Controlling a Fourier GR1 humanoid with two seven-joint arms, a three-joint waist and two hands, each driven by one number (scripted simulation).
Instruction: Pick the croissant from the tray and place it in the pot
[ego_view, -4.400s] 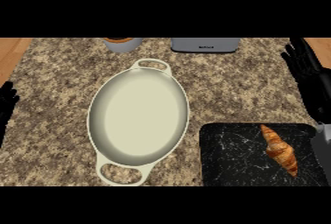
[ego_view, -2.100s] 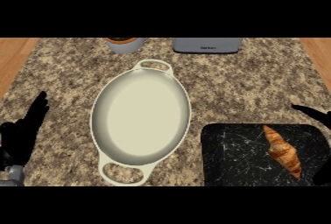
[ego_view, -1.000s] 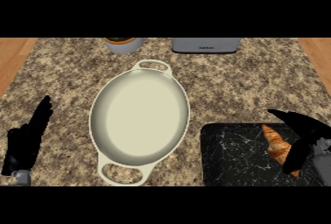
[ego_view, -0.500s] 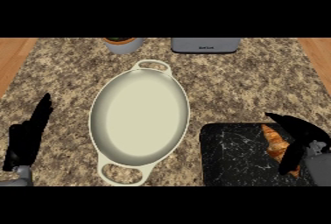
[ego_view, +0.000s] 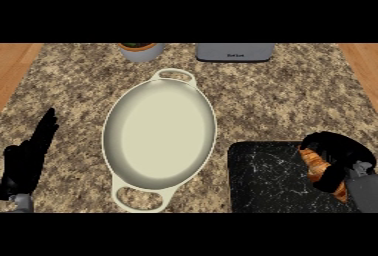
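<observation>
1. Well, the right robot hand is down at the lower right, over the black tray, with its grey forearm coming in from the bottom edge.
2. Its fingers are curled over the croissant and close round the middle of it, so the pastry shows only above and below the dark fingers.
3. The croissant lies lengthwise along the right side of the tray. From here I cannot tell whether it is off the tray's floor or resting on it.
4. The tray sits on the speckled stone surface, just to the right of the pot.
5. The pot is a cream oval dish with a loop handle at each end. It stands in the middle of the surface with nothing inside it.
6. The left robot hand shows at the lower left edge, fingers straight and pointing up, holding nothing, well apart from the pot.
7. At the far edge stand a small round container and, to its right, a grey box-shaped appliance.
</observation>
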